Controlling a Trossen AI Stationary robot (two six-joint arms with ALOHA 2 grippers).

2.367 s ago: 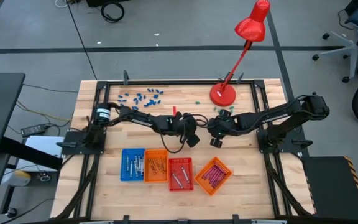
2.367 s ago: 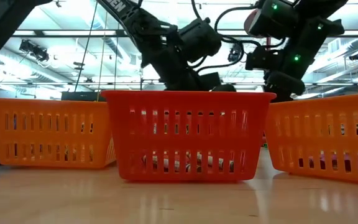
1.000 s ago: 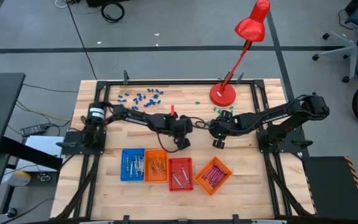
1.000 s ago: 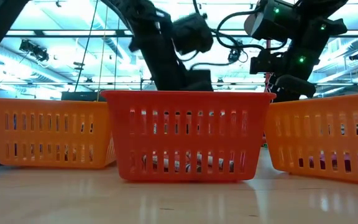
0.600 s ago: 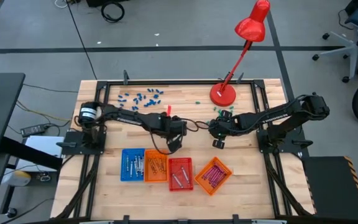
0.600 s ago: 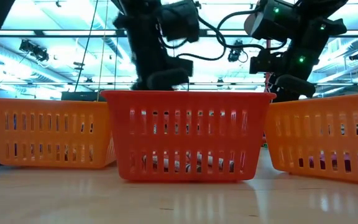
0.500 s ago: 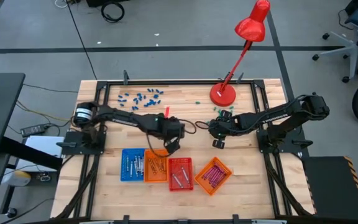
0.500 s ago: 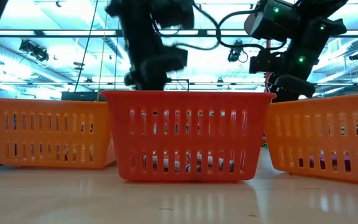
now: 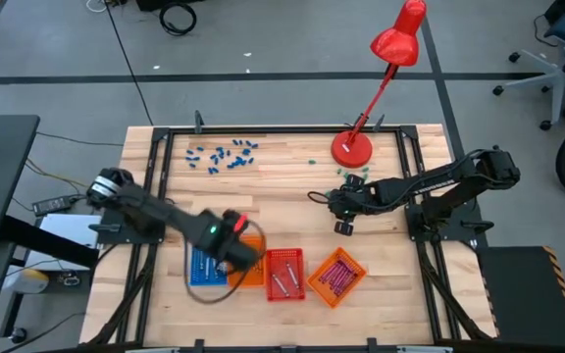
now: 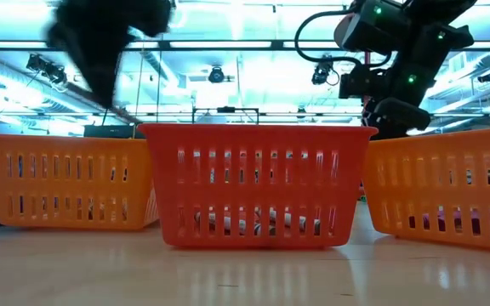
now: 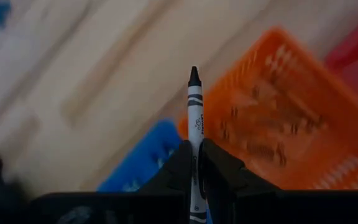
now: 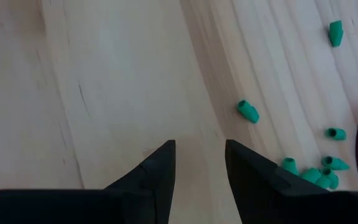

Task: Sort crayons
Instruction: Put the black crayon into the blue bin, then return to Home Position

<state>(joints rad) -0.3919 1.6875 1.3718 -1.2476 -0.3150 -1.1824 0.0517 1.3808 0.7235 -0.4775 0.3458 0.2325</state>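
Wooden tabletop point(image 9: 292, 211) with a row of small trays near its front edge was the setting. We saw one black crayon point(image 11: 194, 124) pinched between the pressed-together fingers of the left gripper point(image 9: 231, 240), its dark tip sticking out ahead of the fingertips. Just beyond that tip lay the orange tray point(image 11: 278, 130) holding other crayons point(image 11: 260, 146), with the blue tray point(image 11: 148, 158) beside it and nearer the fingers; the red tray point(image 9: 283, 274) sat on the orange one's far side. We judged this the carry-to-tray step; next the crayon needs lining up over the matching tray, then a release. Well apart, the right gripper point(image 12: 199, 163) hung spread and empty over bare wood, green bits point(image 12: 248, 111) ahead of it.
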